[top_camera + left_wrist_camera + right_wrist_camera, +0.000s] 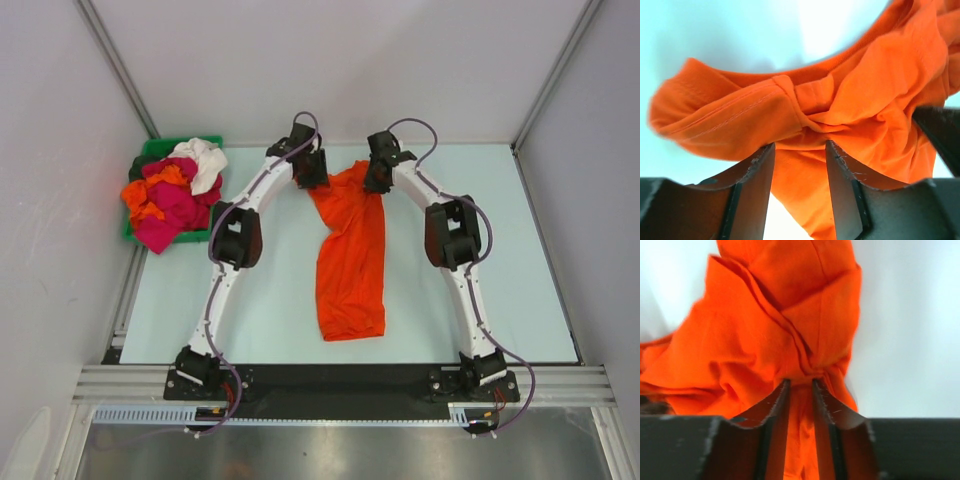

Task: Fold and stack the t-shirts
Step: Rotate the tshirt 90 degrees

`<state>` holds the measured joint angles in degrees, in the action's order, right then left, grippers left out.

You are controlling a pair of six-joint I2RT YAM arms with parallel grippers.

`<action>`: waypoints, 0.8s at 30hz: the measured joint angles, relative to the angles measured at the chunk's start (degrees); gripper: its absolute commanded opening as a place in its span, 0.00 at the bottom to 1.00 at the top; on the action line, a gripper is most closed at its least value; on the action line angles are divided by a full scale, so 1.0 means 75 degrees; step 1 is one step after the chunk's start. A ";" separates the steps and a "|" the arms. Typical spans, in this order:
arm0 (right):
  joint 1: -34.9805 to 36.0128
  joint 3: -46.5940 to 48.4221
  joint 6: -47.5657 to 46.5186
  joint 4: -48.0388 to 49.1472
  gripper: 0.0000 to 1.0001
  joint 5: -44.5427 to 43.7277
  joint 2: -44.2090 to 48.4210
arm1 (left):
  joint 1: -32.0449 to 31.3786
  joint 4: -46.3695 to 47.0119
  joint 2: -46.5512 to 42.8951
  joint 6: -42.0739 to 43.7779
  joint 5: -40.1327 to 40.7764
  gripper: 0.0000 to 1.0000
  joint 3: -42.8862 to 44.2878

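Note:
A plain bright orange t-shirt (350, 260) lies stretched lengthwise on the pale table, its far end bunched and raised between my two grippers. My left gripper (313, 175) is about half open and opening at the shirt's far left part; the left wrist view shows gathered orange cloth (860, 100) between its tips (800, 145). My right gripper (376, 180) is slightly open and opening at the far right part; the right wrist view shows a tight fold of cloth (790, 330) between its narrow jaws (800, 382). The near hem lies flat by the front edge.
A green plastic bin (150, 152) at the far left holds a heap of magenta (175, 205), orange (138, 195) and white (205, 160) shirts. White walls and metal frame posts enclose the table. A black strip (340, 380) runs between the arm bases.

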<state>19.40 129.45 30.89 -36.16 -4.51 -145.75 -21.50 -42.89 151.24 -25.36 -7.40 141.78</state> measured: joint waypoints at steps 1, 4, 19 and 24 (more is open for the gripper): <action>0.0041 -0.0373 -0.0015 0.0213 0.33 -0.0105 0.0207 | 0.0006 -0.0009 -0.0050 0.0000 0.0073 0.52 -0.0003; 0.0181 -0.1040 -0.0026 0.0382 0.34 -0.0495 0.0708 | 0.0003 0.0000 -0.0379 0.0029 0.0280 0.51 -0.0090; 0.1702 -0.5869 0.0026 0.0819 0.31 -0.1988 0.5627 | -0.1591 0.1384 -0.4505 -0.0050 0.1445 0.42 -0.6094; 0.1871 -0.7440 0.0219 0.0796 0.29 -0.2151 0.6167 | -0.2331 0.1629 -0.5712 -0.0414 0.1807 0.41 -0.8789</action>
<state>33.43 73.65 32.53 -30.20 -20.64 -99.50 -38.98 -30.68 108.40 -28.47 6.15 75.85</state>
